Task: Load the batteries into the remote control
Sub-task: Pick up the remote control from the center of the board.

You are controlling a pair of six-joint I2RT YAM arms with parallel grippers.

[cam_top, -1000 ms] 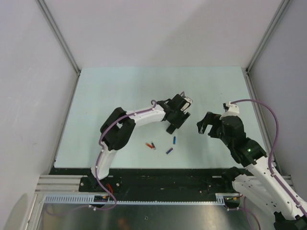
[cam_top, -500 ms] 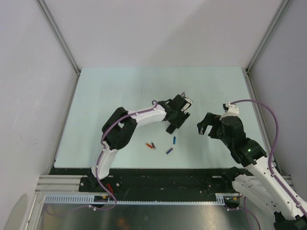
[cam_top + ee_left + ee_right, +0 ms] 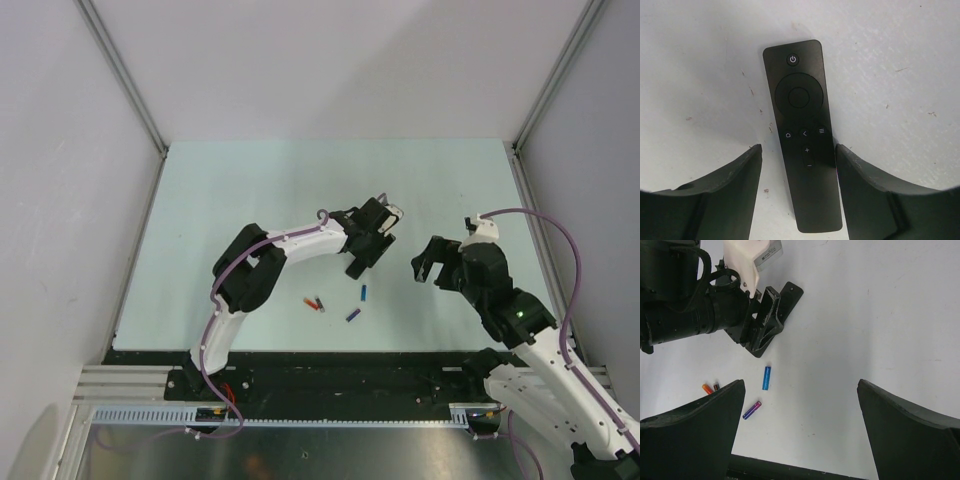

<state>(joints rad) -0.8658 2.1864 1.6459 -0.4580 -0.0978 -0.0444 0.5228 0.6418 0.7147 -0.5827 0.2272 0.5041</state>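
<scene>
Though slim and rectangular, the remote control has round buttons.

batteries near left pincer

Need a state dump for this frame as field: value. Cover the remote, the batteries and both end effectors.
remote control: flat on table, buttons up
left end effector: open, fingers either side of the remote's lower half, gap showing at one finger
right end effector: wide open, empty, above the table
batteries: loose on table, two bluish, an orange one and a dark grey one close together
loading: none in remote yet
</scene>
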